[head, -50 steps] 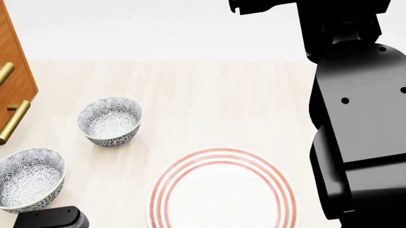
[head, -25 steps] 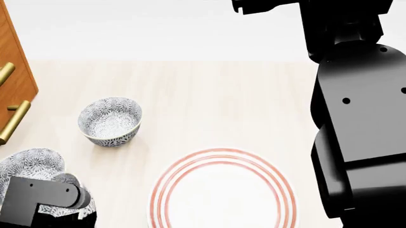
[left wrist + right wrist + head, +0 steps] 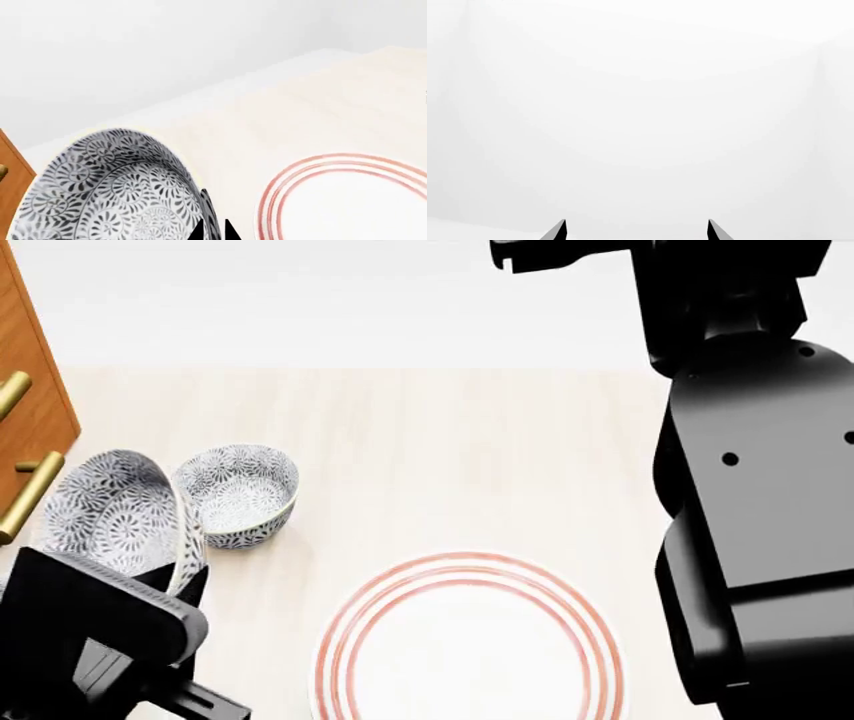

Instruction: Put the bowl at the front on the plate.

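Carry step: left end effector (image 3: 212,231) clamped on bowl (image 3: 118,512) rim, tilted, left of frame. Next: move right over plate (image 3: 470,640), level, lower. Right end effector (image 3: 636,230) apart, idle.

Pale wood tabletop (image 3: 441,460) against a plain white wall (image 3: 267,300), with a wooden cabinet (image 3: 30,400) at the left edge.

The tabletop has a light, faintly streaked grain, and its far edge meets the white wall in a straight line across the head view. The cabinet is warm orange-brown wood and carries two brass bar handles (image 3: 30,495), one above the other. Lighting is soft and even, with only faint shadows. The right wrist view shows nothing but blank white wall (image 3: 640,100).
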You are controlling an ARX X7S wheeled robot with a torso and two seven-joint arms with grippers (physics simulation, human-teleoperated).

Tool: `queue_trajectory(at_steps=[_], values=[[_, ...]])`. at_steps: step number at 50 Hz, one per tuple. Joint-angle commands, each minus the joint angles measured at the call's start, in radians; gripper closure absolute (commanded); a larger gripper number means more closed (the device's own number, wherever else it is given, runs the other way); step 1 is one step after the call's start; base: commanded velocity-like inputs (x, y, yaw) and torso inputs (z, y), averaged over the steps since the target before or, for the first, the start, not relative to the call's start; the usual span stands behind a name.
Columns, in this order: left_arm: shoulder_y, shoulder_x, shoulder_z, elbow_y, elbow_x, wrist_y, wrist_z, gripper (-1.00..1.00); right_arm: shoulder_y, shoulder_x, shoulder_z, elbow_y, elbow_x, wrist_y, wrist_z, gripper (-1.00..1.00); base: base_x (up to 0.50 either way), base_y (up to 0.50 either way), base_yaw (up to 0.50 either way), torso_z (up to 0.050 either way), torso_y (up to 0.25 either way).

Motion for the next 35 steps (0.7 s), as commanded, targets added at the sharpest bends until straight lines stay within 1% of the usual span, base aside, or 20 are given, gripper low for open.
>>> queue_trajectory(at_steps=[1, 5, 11, 14, 15, 17, 21, 22, 23, 26, 27, 30, 32, 34, 35], values=[[-0.132, -0.039, 0.091, -0.065, 0.146, 0.112, 0.158, 1.00, -0.010, -0.002, 0.006, -0.008, 0.010, -0.006, 0.003, -1.00, 0.00, 0.00, 0.00, 0.000, 0.000], [-0.191, -0.038, 0.148, -0.120, 0.203, 0.160, 0.234, 1.00, -0.014, -0.003, 0.009, -0.024, 0.018, 0.002, 0.005, -1.00, 0.00, 0.00, 0.00, 0.000, 0.000], [-0.271, -0.016, 0.188, -0.200, 0.246, 0.177, 0.289, 1.00, -0.021, -0.003, 0.010, -0.042, 0.029, 0.008, 0.003, -1.00, 0.00, 0.00, 0.00, 0.000, 0.000], [-0.311, -0.002, 0.213, -0.261, 0.264, 0.193, 0.335, 1.00, -0.022, -0.003, 0.014, -0.039, 0.030, 0.005, 0.006, -1.00, 0.00, 0.00, 0.00, 0.000, 0.000], [-0.330, 0.000, 0.245, -0.290, 0.300, 0.227, 0.365, 1.00, -0.023, -0.004, 0.016, -0.042, 0.032, 0.008, 0.007, -1.00, 0.00, 0.00, 0.00, 0.000, 0.000], [-0.338, 0.014, 0.236, -0.317, 0.287, 0.231, 0.374, 1.00, -0.024, -0.004, 0.019, -0.049, 0.037, 0.016, 0.009, -1.00, 0.00, 0.00, 0.00, 0.000, 0.000], [-0.368, 0.028, 0.277, -0.360, 0.327, 0.280, 0.422, 1.00, -0.020, -0.005, 0.026, -0.064, 0.048, 0.029, 0.010, -1.00, 0.00, 0.00, 0.00, 0.000, 0.000], [-0.375, 0.039, 0.277, -0.377, 0.313, 0.287, 0.443, 1.00, -0.019, -0.007, 0.028, -0.065, 0.051, 0.030, 0.010, -1.00, 0.00, 0.00, 0.00, 0.000, 0.000], [-0.389, 0.048, 0.302, -0.402, 0.348, 0.313, 0.454, 1.00, -0.020, -0.008, 0.027, -0.066, 0.051, 0.029, 0.010, -1.00, 0.00, 0.00, 0.00, 0.000, 0.000], [-0.433, 0.077, 0.343, -0.470, 0.374, 0.377, 0.533, 1.00, -0.025, -0.009, 0.028, -0.083, 0.058, 0.037, 0.012, -1.00, 0.00, 0.00, 0.00, 0.000, 0.000], [-0.441, 0.087, 0.339, -0.488, 0.369, 0.383, 0.540, 1.00, -0.026, -0.007, 0.028, -0.087, 0.061, 0.041, 0.011, -1.00, 0.00, 0.00, 0.00, 0.000, 0.000], [-0.494, 0.115, 0.384, -0.578, 0.415, 0.434, 0.600, 1.00, -0.018, -0.004, 0.032, -0.098, 0.068, 0.051, 0.009, -1.00, 0.00, 0.00, 0.00, 0.000, 0.000], [-0.511, 0.125, 0.398, -0.612, 0.433, 0.456, 0.617, 1.00, -0.017, -0.003, 0.034, -0.102, 0.071, 0.052, 0.009, -1.00, 0.00, 0.00, 0.00, 0.000, 0.000], [-0.533, 0.142, 0.424, -0.668, 0.478, 0.523, 0.636, 1.00, -0.019, -0.001, 0.036, -0.110, 0.074, 0.053, 0.008, -1.00, 0.00, 0.00, 0.00, 0.000, 0.000], [-0.538, 0.145, 0.434, -0.675, 0.479, 0.525, 0.653, 1.00, -0.020, -0.001, 0.037, -0.112, 0.075, 0.053, 0.009, -1.00, 0.00, 0.00, 0.00, 0.000, 0.000]])
